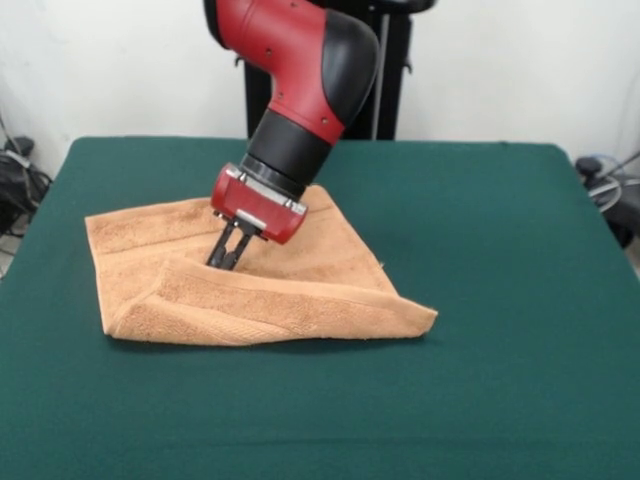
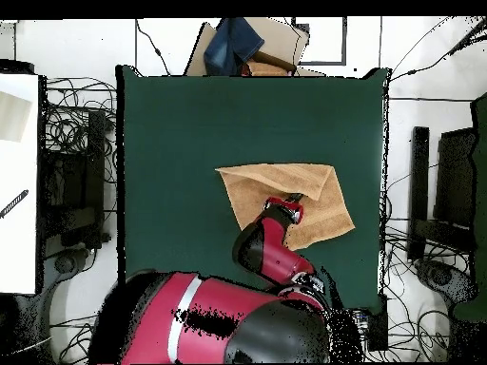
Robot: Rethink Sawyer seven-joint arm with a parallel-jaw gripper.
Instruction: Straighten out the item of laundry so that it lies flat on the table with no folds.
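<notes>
The item of laundry (image 1: 300, 290) is a peach-orange towel lying left of centre on the green table (image 1: 480, 230). Its near part is folded over the rest, forming a long raised flap that ends in a point at the right. My gripper (image 1: 224, 262) comes down onto the towel just behind that flap. Its dark fingers (image 1: 236, 243) meet at the tips, pinching the cloth. In the overhead view the towel (image 2: 314, 185) lies right of centre on the table (image 2: 190, 133), and the gripper (image 2: 290, 201) and arm cover its lower middle.
Wide green felt surrounds the towel on all sides. A cardboard box with blue cloth (image 2: 247, 48) sits beyond the table's top edge in the overhead view. Cables and dark equipment (image 2: 71, 181) lie off both sides of the table.
</notes>
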